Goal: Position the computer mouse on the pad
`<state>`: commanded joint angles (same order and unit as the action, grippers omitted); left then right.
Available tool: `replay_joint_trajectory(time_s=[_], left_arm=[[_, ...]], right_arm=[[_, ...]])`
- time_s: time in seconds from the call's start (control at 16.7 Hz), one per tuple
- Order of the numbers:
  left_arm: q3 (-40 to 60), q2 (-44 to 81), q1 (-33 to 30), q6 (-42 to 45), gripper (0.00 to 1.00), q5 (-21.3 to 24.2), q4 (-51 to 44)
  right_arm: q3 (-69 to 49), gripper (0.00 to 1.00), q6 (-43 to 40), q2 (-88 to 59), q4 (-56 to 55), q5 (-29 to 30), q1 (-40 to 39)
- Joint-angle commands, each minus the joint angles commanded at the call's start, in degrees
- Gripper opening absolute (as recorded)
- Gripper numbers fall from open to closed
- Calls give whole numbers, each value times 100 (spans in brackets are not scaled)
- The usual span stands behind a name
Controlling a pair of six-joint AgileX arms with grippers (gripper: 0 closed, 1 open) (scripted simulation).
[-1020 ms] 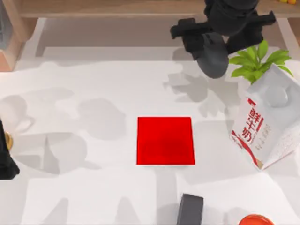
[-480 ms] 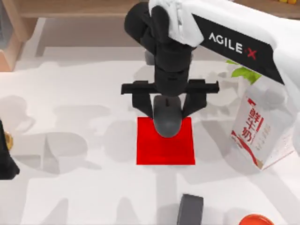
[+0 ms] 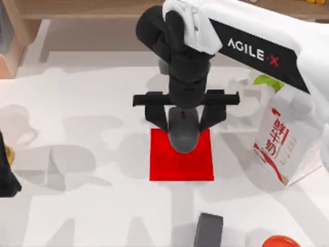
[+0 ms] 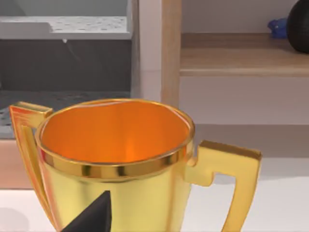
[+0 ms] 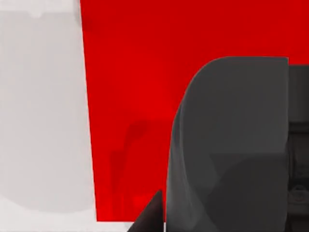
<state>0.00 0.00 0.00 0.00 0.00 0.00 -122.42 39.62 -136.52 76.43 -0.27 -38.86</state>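
One computer mouse (image 3: 183,133), one red pad (image 3: 181,163), two arms on the white worktop (image 3: 92,216). The right gripper (image 3: 183,122) is over the pad's far edge, and its two black fingers (image 3: 157,116) are pinching the mouse from either side. The mouse is a dark grey oval, its long axis running from the pad's far edge toward the pad's near edge, rounded end pointing at the pad's middle. It overlaps the far half of the pad; whether it touches the mat I cannot tell. In the right wrist view the grey body (image 5: 227,145) sits over the red mat (image 5: 130,96), with white worktop beside it.

Around the pad: one milk carton (image 3: 285,144) lying to its right, one green plant (image 3: 267,81) beyond the carton and partly hidden by the right arm, one dark grey block (image 3: 208,230) nearer than the pad, one red-orange round thing (image 3: 280,241) at the bottom edge.

The left arm (image 3: 6,170) is parked far to the pad's left; its wrist view faces one gold trophy cup (image 4: 120,164) with two handles; I cannot tell how its fingers stand.
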Motion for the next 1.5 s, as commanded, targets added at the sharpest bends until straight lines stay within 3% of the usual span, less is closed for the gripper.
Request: replay_joint_trajectory(time_s=[1.14,1.5], left_arm=[[0,0,0,0,100,0,0],[0,0,0,0,100,0,0]], right_arm=[[761,0,24,-102,-851,-1,-42],[761,45,24,-102,-851,-1,-42]])
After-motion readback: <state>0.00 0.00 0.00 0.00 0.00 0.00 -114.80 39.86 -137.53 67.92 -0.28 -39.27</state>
